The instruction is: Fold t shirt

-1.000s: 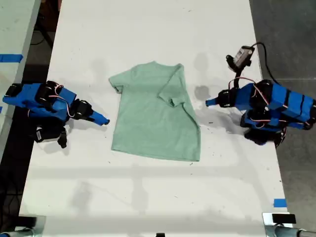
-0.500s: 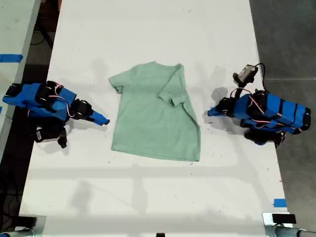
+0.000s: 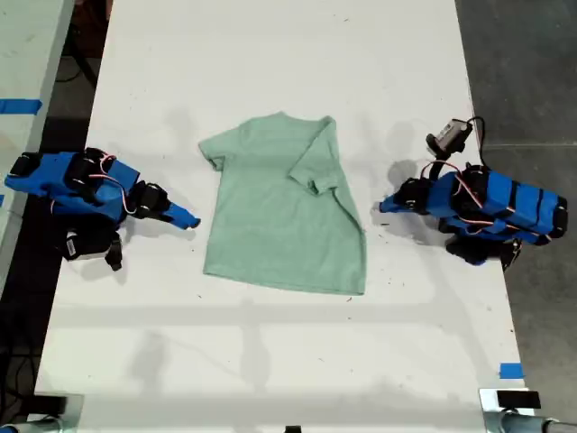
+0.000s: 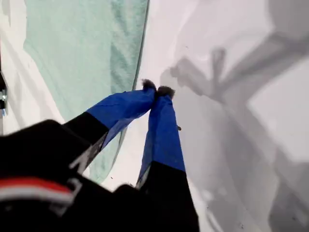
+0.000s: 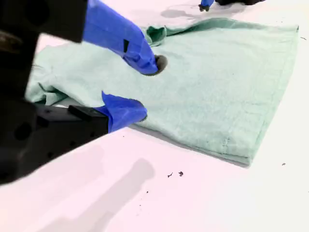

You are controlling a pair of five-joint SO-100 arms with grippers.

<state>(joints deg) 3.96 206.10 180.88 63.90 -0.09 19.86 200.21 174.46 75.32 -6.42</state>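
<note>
The pale mint-green t shirt point(image 3: 279, 212) lies flat on the white table point(image 3: 270, 361), one sleeve folded in over its body on the exterior view's right. My first gripper point(image 3: 386, 206) rests low on the table just off that folded side, shut on nothing; in its wrist view the gripper point(image 4: 157, 90) has its tips together beside the t shirt's edge point(image 4: 82, 53). My second gripper point(image 3: 187, 219) sits at the exterior view's left, close to the shirt's other side. In its wrist view the gripper point(image 5: 150, 89) is open, jaws apart over the near edge of the t shirt point(image 5: 217, 87).
Blue tape marks point(image 3: 511, 370) sit near the table's edge at the exterior view's lower right, and another point(image 3: 18, 105) on a second surface at its left. Dark floor point(image 3: 523, 72) lies beyond the table on the exterior view's right.
The first arm has drawn back and settled lower toward the table beside the shirt, mostly in the earlier half second. The second arm and the shirt have not moved.
</note>
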